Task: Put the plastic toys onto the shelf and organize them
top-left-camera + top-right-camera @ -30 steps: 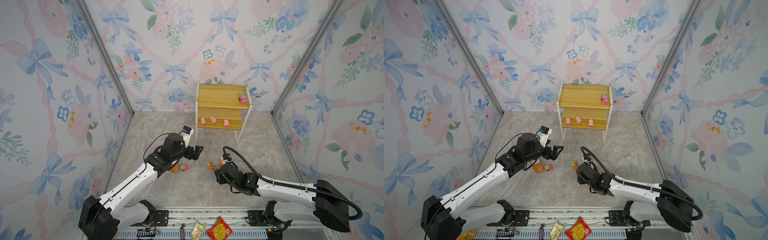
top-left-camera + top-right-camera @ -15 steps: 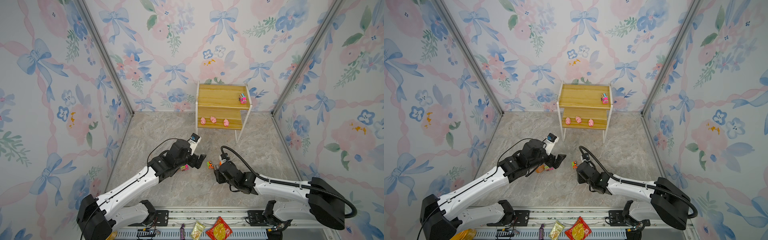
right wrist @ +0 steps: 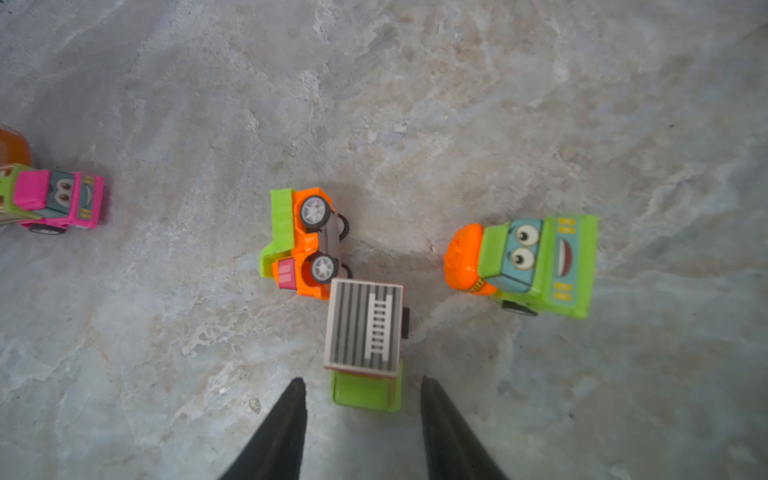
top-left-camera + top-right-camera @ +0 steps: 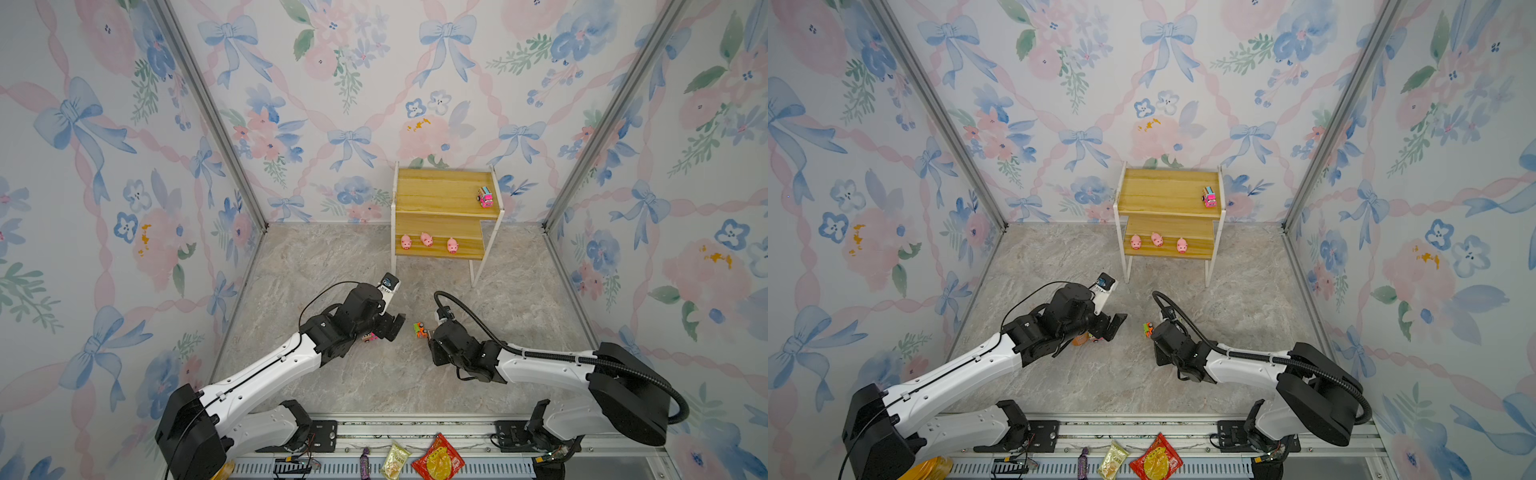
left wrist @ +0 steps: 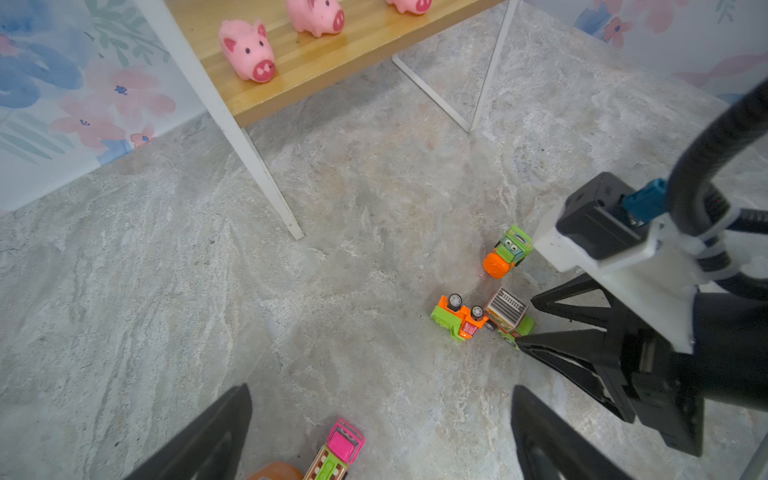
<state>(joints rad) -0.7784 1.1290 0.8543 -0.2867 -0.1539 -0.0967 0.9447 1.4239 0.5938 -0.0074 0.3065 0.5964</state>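
Right claw (image 3: 361, 399) low over the middle of the desk (image 3: 415, 83), its black fingers (image 3: 286, 432) parted on either side of the green end of a ladder truck (image 3: 363, 324). A sliver of desk shows on each side, and nothing is gripped. The truck's grey striped roof bears a printed white ladder. Against a corner of that roof, an orange-and-green truck (image 3: 301, 241) lies tipped on its side, wheels showing. Just beside the pair stands a green mixer truck (image 3: 536, 266) with an orange drum and a cartoon face of eyes and mouth.

Just left of the desk's middle, the left claw (image 5: 380, 392) is spread wide above a pink-cabbed truck (image 5: 338, 449), touching nothing. An orange can (image 5: 274, 471) next to that truck is cut off by the frame there and largely hidden under the arm in both top views.

At the desk's far edge stands the shelf (image 4: 440, 195), with three pink pigs (image 4: 427, 239) in a row on its lower board and a second pink truck (image 4: 484, 196) at the right end of its upper board. Snack packets (image 4: 438, 461) lie beyond the near edge, their print too small to read.
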